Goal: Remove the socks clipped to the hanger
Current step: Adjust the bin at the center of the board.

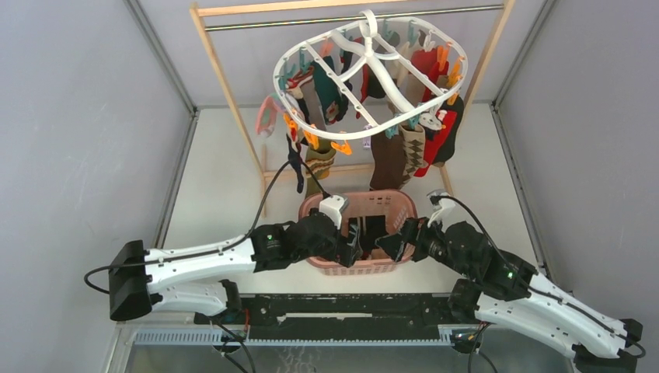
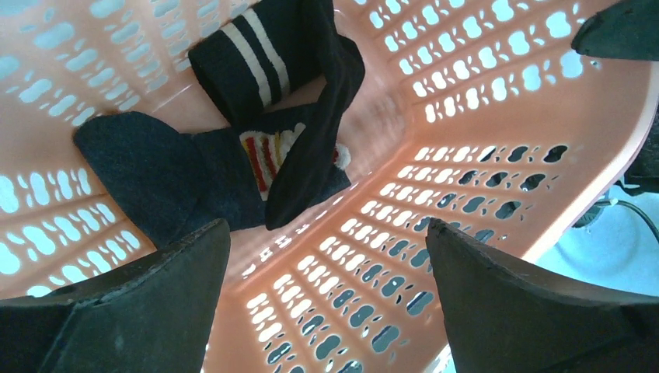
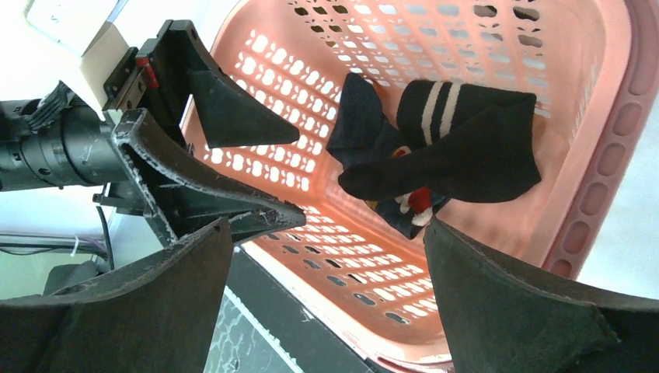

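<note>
The left arm (image 1: 307,237) and right arm (image 1: 439,242) hide most of the basket (image 1: 365,196) floor, lower centre overhead. In the left wrist view, mid-frame, a black sock (image 2: 309,155) partly covers the patterned sock (image 2: 260,151).

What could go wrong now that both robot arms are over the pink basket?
1. Both arms' open jaws sit close together over the basket. If they lift at the same time, the left arm and right arm might bump.
2. The hanger hangs tilted from the rail. Tugging a clipped sock could make it swing, or even unhook it.
</note>
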Robot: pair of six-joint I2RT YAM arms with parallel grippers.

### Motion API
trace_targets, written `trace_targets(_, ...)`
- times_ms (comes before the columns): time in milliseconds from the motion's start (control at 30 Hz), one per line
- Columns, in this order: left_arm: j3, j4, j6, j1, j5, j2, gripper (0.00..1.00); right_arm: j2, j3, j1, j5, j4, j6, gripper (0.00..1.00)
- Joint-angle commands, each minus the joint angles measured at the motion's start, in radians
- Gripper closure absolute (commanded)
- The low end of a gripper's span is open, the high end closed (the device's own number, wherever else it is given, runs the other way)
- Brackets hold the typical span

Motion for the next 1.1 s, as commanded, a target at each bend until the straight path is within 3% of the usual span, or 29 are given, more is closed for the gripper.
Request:
trace_targets(0,0.044,-0.055,0.011,-0.004,0.045,-0.041,0.00,0.075,0.025,0.008,0.014,-0.011,0.019,0.00)
trace_targets(167,0.045,-0.082,-0.010,-0.007,0.098,-0.020,0.00,0.193,0.094,0.005,0.075,-0.051,0.052,0.00)
trace_targets(400,0.108,-0.130,-0.024,-0.031,0.087,-0.009,0.00,0.332,0.239,-0.002,-0.061,-0.070,0.010,0.00)
trace_targets(833,0.103,-0.188,-0.108,-0.145,-0.173,-0.175,0.00,0.156,0.206,-0.011,-0.070,-0.025,-0.049,0.00)
trace_targets(933,0.092,-0.192,-0.110,-0.203,-0.234,-0.209,0.00,0.163,0.180,0.006,-0.108,-0.001,-0.024,0.00)
trace_targets(1067,0.064,-0.196,-0.151,-0.234,-0.255,-0.236,0.00,0.191,0.134,0.047,-0.020,-0.006,0.059,0.00)
